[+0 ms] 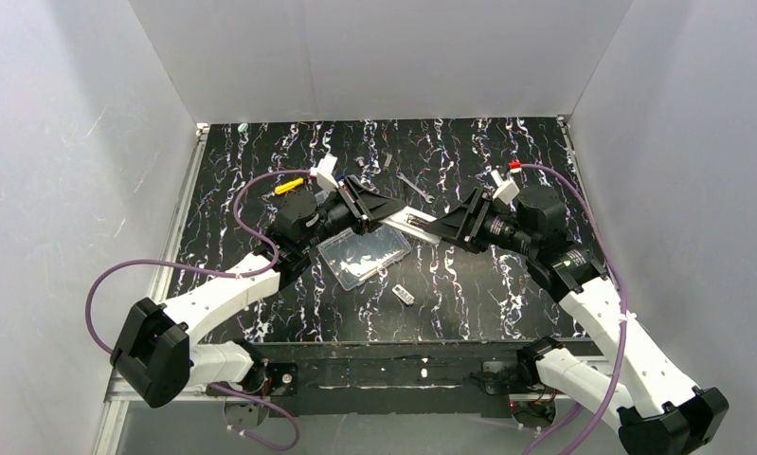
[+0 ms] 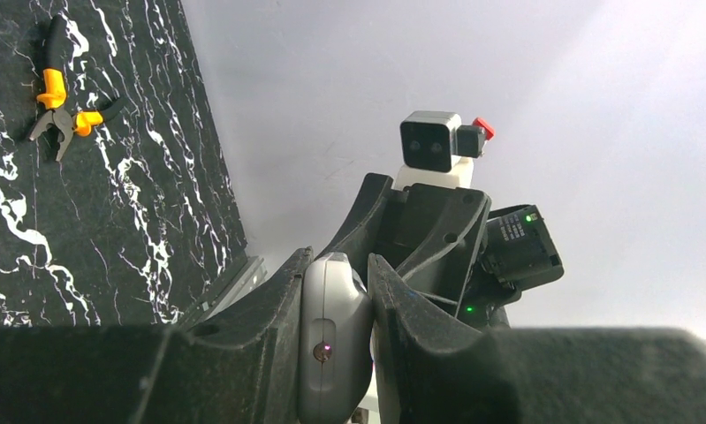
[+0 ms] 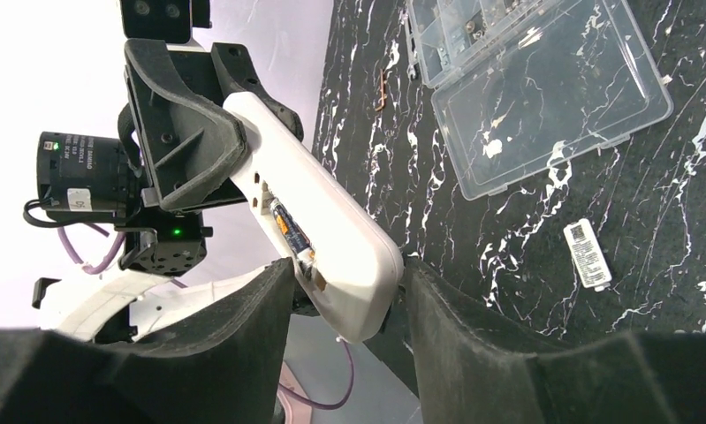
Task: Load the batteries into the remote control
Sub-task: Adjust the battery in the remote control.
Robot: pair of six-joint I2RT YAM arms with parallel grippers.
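Note:
The white remote control (image 1: 414,223) hangs above the table between both grippers. My left gripper (image 1: 369,210) is shut on one end of it, which shows end-on between the left fingers in the left wrist view (image 2: 331,344). My right gripper (image 1: 447,227) is shut on the other end. In the right wrist view the remote (image 3: 322,221) shows its back. The compartment there is open, and a battery (image 3: 292,234) with an orange and blue label lies in it. That end sits between my right gripper's (image 3: 349,283) fingertips.
A clear plastic compartment box (image 1: 365,254) lies open on the black marbled mat below the remote, also in the right wrist view (image 3: 543,97). A small white labelled piece (image 1: 403,295) lies nearer the front. Yellow-handled pliers (image 1: 289,186) lie on the right, and small dark parts (image 1: 412,185) lie behind.

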